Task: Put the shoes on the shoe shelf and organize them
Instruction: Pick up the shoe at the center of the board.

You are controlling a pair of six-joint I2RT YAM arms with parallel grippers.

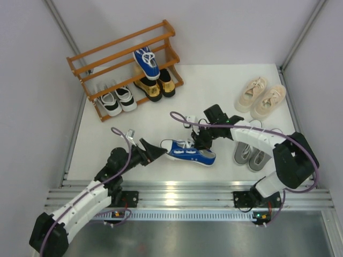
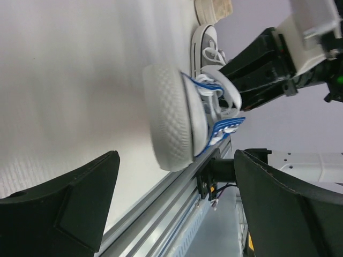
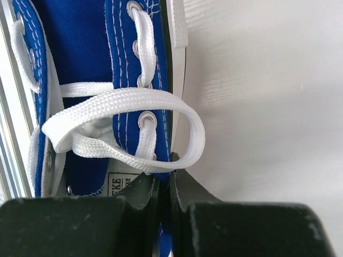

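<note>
- Blue canvas sneaker (image 1: 188, 151): lies on the counter (image 1: 161, 118) btw the two arms, near the front edge, toe twd the left arm. It is well apart from the shoe shelf (image 1: 107, 53) at back-left.
- Right pincer (image 3: 170, 176): closed, pinching the sneaker's canvas edge by the top eyelets, near the ankle opening. A white lace loop lies just over the fingers.
- Left pincer (image 2: 177, 155): jaws wide open, holding nothing. The rubber toe cap sits right in front, btw the fingers; no contact that I can see.
- Step, my read: pick-up of the 2nd blue shoe. Grip is on, lift not yet done.
- Next move prob needs a lift w/o the thin canvas slipping, a carry to back-left, then a set-down beside its mate, toes matching. Left arm could steady the toe. Lace loop may snag.
- Shelf contents:
  - black-and-white sneakers (image 1: 117, 99) on the lowest tier, left
  - gold loafers (image 1: 155, 85) on the lowest tier, right
  - other blue sneaker (image 1: 146, 61) one tier up, above the loafers, tilted
- Not shelved yet: beige lace-ups (image 1: 261, 96) at far right of the counter; grey sneakers (image 1: 251, 152) nearer, partly under the right arm.
</note>
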